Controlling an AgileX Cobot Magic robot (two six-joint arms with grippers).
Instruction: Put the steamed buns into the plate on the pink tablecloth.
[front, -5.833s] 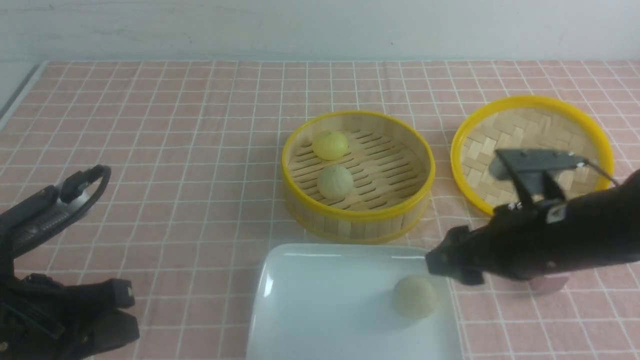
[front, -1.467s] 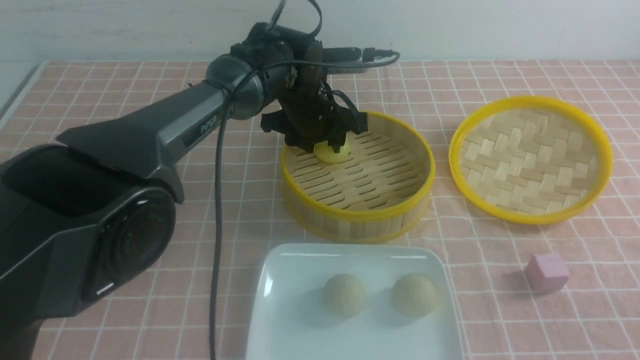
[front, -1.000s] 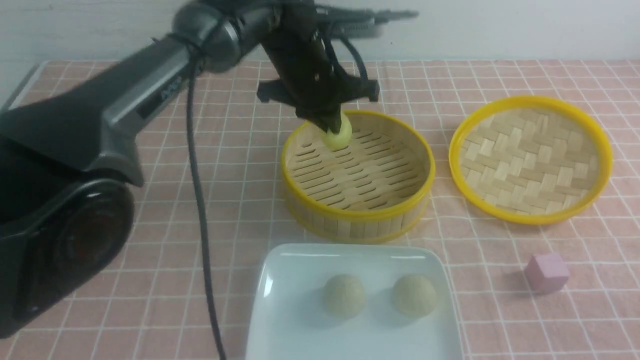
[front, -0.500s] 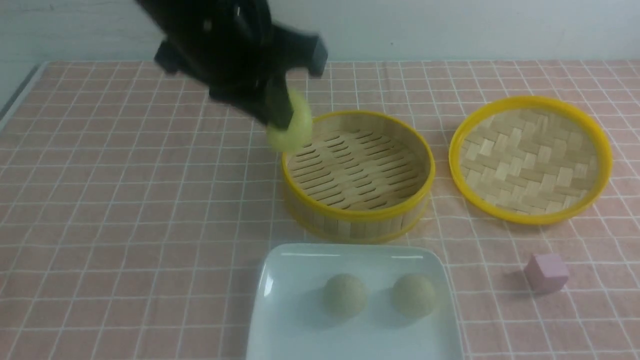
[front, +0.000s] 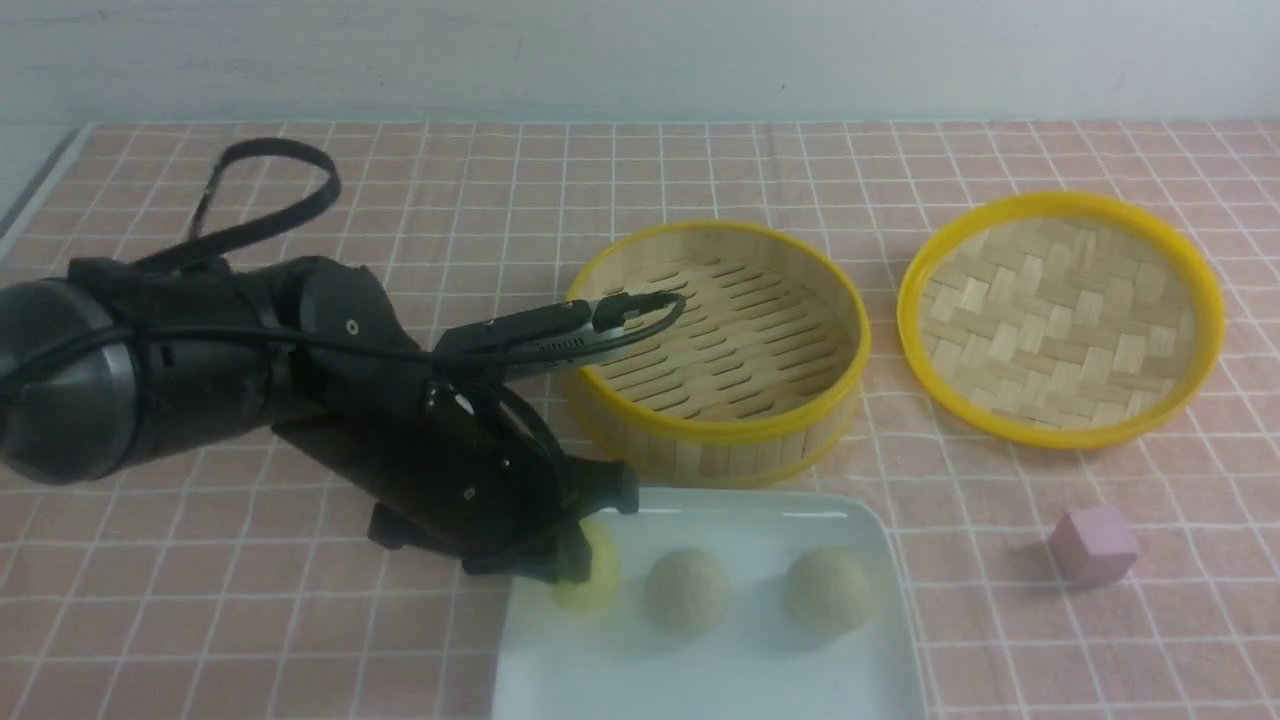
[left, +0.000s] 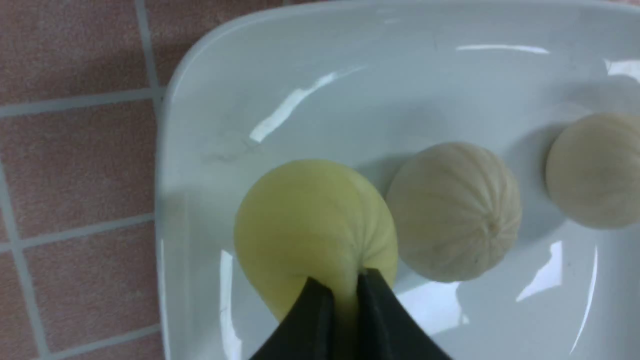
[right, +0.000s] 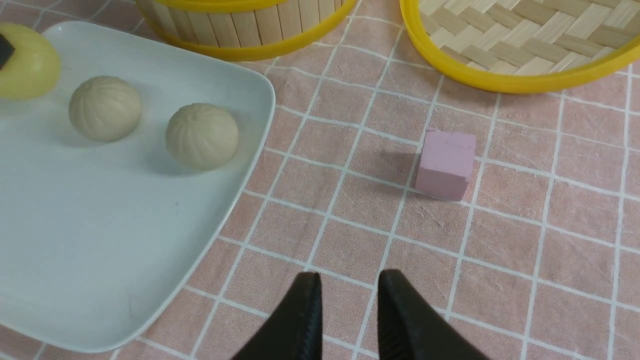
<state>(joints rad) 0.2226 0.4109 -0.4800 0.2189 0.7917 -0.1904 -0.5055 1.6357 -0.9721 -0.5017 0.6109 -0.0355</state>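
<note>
Placing the last of the steamed buns is the step in hand. The left claw (left: 342, 292) is pinched narrow on the yellow bun (left: 310, 220), low over the left side of the plate (front: 700, 505), just beside one grey bun (left: 452, 210); the other grey bun (left: 592, 170) lies beyond. Contact with the plate I cannot tell. Next, I judge: open and lift straight up without nudging the neighbour. The right claw (right: 349, 282) hovers over the pink tablecloth (right: 525, 260), narrowly apart, holding nothing

Left arm (front: 200, 375) glossy black, bulbous; looped black cable (front: 270, 146); right hand (right: 348, 287) black, tapered.
</note>
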